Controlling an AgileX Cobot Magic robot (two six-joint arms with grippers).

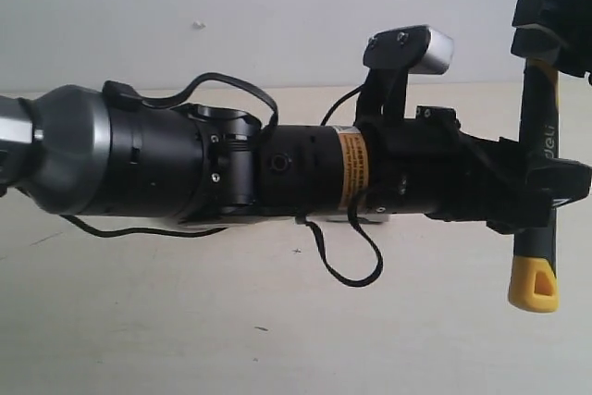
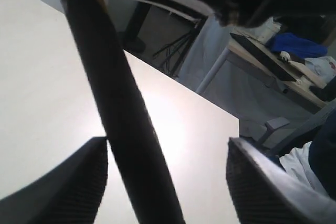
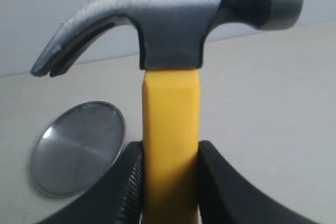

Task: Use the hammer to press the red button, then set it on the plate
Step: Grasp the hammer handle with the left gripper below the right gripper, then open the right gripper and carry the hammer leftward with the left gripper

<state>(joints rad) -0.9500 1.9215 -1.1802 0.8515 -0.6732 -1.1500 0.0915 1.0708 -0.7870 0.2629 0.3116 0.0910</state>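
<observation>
So the hammer (image 3: 173,24) is up in the air at the far right of the scene, standing pretty much upright: metal head on top, claw pointing left, yellow butt end hanging down clear of the desk (image 1: 277,339). You can see white lettering running along the black part of the handle.

The right tool (image 3: 170,182) has it by the yellow neck just under the head. Both jaws are pressed tight against the sides of the handle, no gap at all, so that's a solid grip.

The left arm (image 1: 185,164) reaches sideways across the whole scene, from the left edge to the hammer, with a black cable (image 1: 347,261) looping down off it. The left tool (image 2: 167,182) sits lower on the handle, around the black grip. It's spread wide. The handle runs between its fingers (image 2: 63,182), right up against one of them, and there's a clear stretch of bare desk showing between the handle and the other one. So it's around the handle but not squeezing it.

The plate (image 3: 79,148) lies flat on the desk, down below the hammer head and off on the claw side, well apart from it. It's shiny brushed metal, with nothing on it.
</observation>
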